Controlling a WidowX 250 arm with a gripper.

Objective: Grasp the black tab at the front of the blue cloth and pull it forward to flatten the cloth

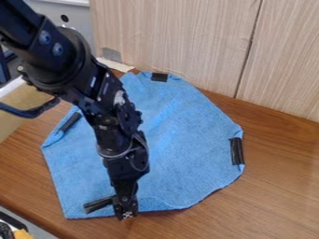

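Blue cloth (181, 135) lies on the wooden surface (280, 186), black strips (70, 122) along its left edge and lower left, where the claw (126, 214) hangs, its opening and grip impossible to tell; more strips sit top and right.

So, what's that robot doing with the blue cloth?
A black robot arm has its black gripper down at the near edge of a fuzzy blue cloth, right by a short black strip. I can't tell if it is pinching the cloth. The cloth lies spread on a brown wood-grain table, with three more black strips at its edges.
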